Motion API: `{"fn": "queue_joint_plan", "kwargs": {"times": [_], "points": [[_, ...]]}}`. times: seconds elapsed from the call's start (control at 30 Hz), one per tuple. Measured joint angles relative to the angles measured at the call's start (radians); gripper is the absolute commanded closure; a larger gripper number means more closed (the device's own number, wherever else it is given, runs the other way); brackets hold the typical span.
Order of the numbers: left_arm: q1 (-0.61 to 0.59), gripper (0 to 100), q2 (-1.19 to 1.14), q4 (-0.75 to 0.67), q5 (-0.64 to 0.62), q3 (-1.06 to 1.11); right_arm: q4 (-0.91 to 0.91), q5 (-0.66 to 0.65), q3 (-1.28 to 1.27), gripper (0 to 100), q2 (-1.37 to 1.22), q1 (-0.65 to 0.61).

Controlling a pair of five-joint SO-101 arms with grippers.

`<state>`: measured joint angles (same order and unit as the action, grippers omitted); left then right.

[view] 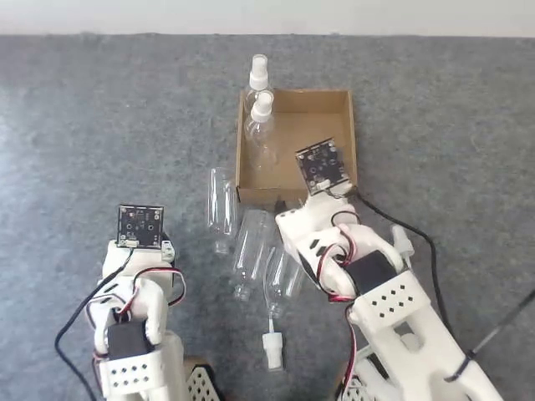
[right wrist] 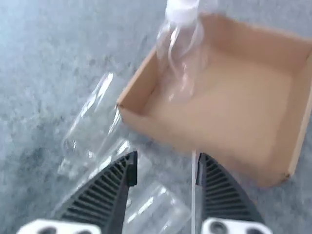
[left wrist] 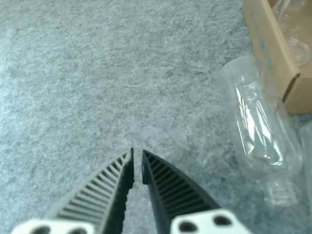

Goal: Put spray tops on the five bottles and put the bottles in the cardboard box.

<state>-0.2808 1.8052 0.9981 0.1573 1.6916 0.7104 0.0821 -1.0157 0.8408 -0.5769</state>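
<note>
The cardboard box [view: 322,113] [right wrist: 243,107] sits at the back centre. A clear bottle with a white spray top [view: 262,125] [right wrist: 178,53] stands inside it by the left wall. A second topped bottle [view: 259,73] rises at the back left corner. Three uncapped bottles [view: 221,205] [view: 251,251] [view: 284,276] lie in front of the box. My right gripper [view: 280,205] [right wrist: 165,168] hangs open above them, near the box's front wall. My left gripper [left wrist: 138,168] is shut and empty over bare carpet, left of the nearest bottle [left wrist: 258,126].
A loose spray top with its tube [view: 273,347] lies on the grey carpet between the arms. Another loose spray top [view: 403,242] lies just right of the right arm. A black cable [view: 418,238] runs along that side. Open carpet spreads to the left.
</note>
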Motion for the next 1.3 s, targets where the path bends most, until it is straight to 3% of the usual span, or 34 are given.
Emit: {"fn": "queue_joint_plan", "kwargs": {"times": [0.2, 0.87, 1.3], "points": [[0.000, 97, 0.000, 0.000, 0.000, 0.000, 0.183, 0.046, 0.071, 84.6, 0.000, -0.063], [0.000, 97, 0.000, 0.000, 0.000, 0.000, 0.221, 0.146, 0.091, 84.6, -0.006, -0.110], [0.000, 97, 0.000, 0.000, 0.000, 0.000, 0.358, 0.288, 0.328, 76.7, -0.463, -0.110]]}}
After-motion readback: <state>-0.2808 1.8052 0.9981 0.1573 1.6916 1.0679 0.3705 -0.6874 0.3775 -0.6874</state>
